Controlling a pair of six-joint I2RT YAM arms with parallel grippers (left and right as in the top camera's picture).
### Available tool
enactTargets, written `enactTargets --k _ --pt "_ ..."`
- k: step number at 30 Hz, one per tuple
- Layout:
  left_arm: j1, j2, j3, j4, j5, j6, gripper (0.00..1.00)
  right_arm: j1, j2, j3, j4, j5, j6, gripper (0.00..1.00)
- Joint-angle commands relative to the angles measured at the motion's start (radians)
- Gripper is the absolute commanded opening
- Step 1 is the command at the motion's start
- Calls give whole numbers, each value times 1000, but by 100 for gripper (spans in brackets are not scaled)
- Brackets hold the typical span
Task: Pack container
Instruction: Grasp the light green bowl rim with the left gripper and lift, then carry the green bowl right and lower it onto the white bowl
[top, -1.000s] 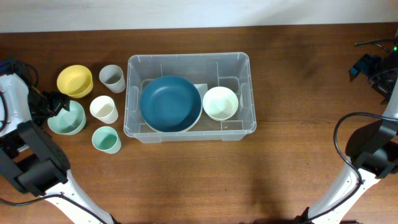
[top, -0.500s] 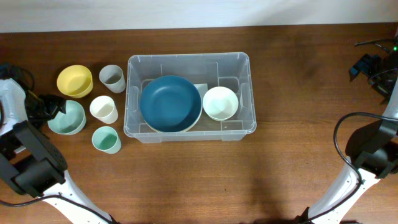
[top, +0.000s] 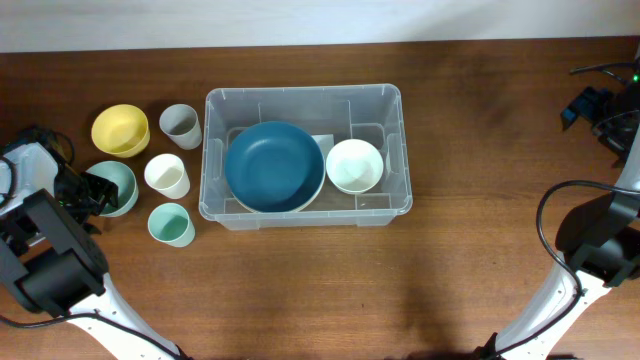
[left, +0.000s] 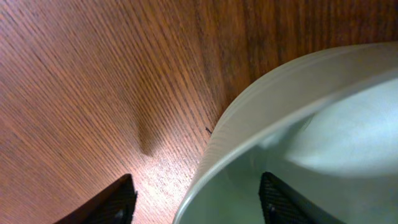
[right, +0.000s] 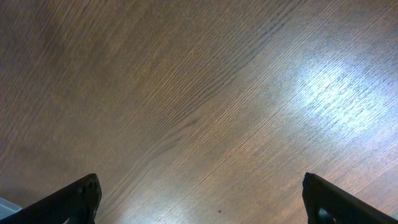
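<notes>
Mint bowl (left: 298, 124) rim sits btwn L gripper (left: 199, 202) fingers, spread, not clamped | R gripper (right: 202, 199) spread wide, empty | container (top: 300, 92) well apart from both, beyond white cup (top: 167, 175) from L fingers | risk: thin rim pinch slips, bowl tips on lift

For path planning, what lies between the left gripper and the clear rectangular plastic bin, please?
Overhead view: a white round cup stands between left gripper and clear bin.

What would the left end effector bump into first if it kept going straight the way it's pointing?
Most likely the left end effector would meet the rim of the pale green bowl: its open fingers straddle that rim, one inside, one outside. The wooden table lies beyond, though depth is hard to judge.
</notes>
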Motion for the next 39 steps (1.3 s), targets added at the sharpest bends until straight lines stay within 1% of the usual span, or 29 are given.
enactTargets --k 1,4,6,9,11,12,13,15,16,21,25,29,32,35,37,39 --pt "3 10 -5 5 -10 -2 60 2 -32 -4 0 11 7 99" --pt "4 10 -4 5 -23 -2 51 2 -32 -4 0 11 7 99" --pt "5 10 -4 5 -46 2 49 2 -32 -4 0 11 7 99" --pt "13 9 4 -5 -63 18 41 2 -32 -4 0 12 7 99" --pt "22 6 11 -15 -63 25 28 2 -32 -4 0 11 7 99" --pt "27 6 14 -19 -63 25 17 2 -32 -4 0 11 7 99" --pt "32 4 16 -24 -63 25 11 2 -32 -4 0 11 7 99" --pt "42 3 20 -31 -63 25 2 2 -32 -4 0 11 7 99" --pt "47 3 21 -32 -63 25 1 2 -32 -4 0 11 7 99" --pt "70 -9 50 -67 -63 25 1 2 -32 -4 0 11 7 99" --pt "90 -42 150 -155 -63 32 1 2 -32 -4 0 11 7 99" --pt "92 -127 305 -267 -47 51 1 2 -32 -4 0 12 7 99" --pt "71 -204 373 -295 57 146 1 2 -32 -4 0 11 7 99" --pt "19 -307 393 -294 200 218 1 2 -32 -4 0 11 7 99" --pt "-43 -375 393 -284 264 247 1 2 -32 -4 0 11 7 99" --pt "-123 -426 393 -283 286 251 1 2 -32 -4 0 11 7 99"
